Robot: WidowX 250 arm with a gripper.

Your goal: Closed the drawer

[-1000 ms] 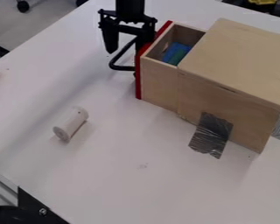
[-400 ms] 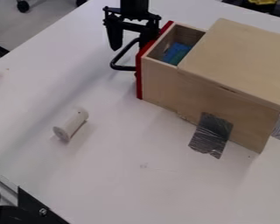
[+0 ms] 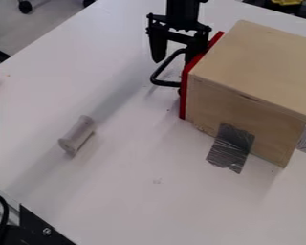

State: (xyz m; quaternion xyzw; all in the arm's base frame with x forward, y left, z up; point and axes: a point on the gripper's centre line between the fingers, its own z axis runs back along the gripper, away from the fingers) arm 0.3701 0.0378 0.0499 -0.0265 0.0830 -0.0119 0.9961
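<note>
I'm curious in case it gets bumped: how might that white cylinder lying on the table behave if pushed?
The white cylinder would probably roll if nudged sideways, being round and on its side. It looks stiff, its outline being straight.

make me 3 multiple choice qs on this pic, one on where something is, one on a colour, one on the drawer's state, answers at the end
1. Where is the white cylinder?
A) on top of the wooden box
B) on the table
C) hanging from the gripper

2. What colour is the drawer front?
A) red
B) green
C) yellow

3. How does the drawer stand?
A) pulled halfway out
B) taken out of the box
C) pushed in

Answers:
1: B, it lies on its side on the white tabletop, away from the wooden box.
2: A, the panel at the handle end is red.
3: C, the red panel sits right up at the box's end, with no open compartment between them.
</note>
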